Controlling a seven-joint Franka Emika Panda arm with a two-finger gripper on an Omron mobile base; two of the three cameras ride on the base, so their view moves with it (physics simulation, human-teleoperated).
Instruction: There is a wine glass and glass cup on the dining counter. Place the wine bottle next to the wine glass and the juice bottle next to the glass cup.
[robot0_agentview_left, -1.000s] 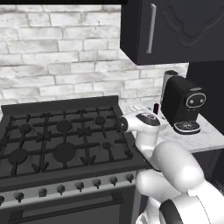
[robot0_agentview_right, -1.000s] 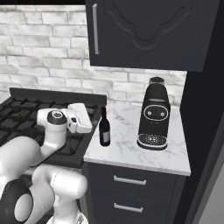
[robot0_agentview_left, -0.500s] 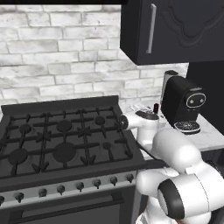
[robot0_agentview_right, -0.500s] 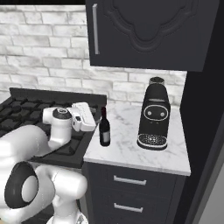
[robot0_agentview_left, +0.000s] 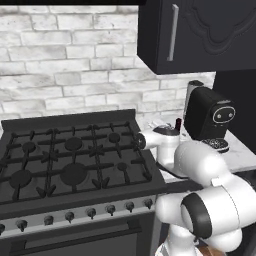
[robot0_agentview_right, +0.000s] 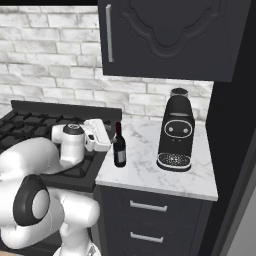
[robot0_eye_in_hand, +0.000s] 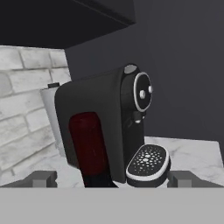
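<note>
Beside the stove (robot0_agentview_right: 30, 125), on the small marble worktop (robot0_agentview_right: 150, 170), the wine bottle (robot0_agentview_right: 119, 145) stands left of the coffee machine (robot0_agentview_right: 176, 131). Level and reaching sideways, the gripper (robot0_agentview_right: 107, 135) has the bottle neck between its wide-open fingers (robot0_eye_in_hand: 43, 178), holding nothing.

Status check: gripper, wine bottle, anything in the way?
Gripper open, level with the wine bottle, nothing held. Bottle upright on the marble worktop, its neck between the fingertips. Coffee machine to its right, with a gap between.

One wine bottle (robot0_agentview_right: 119, 148), one coffee machine (robot0_agentview_right: 176, 131), apparently.
</note>
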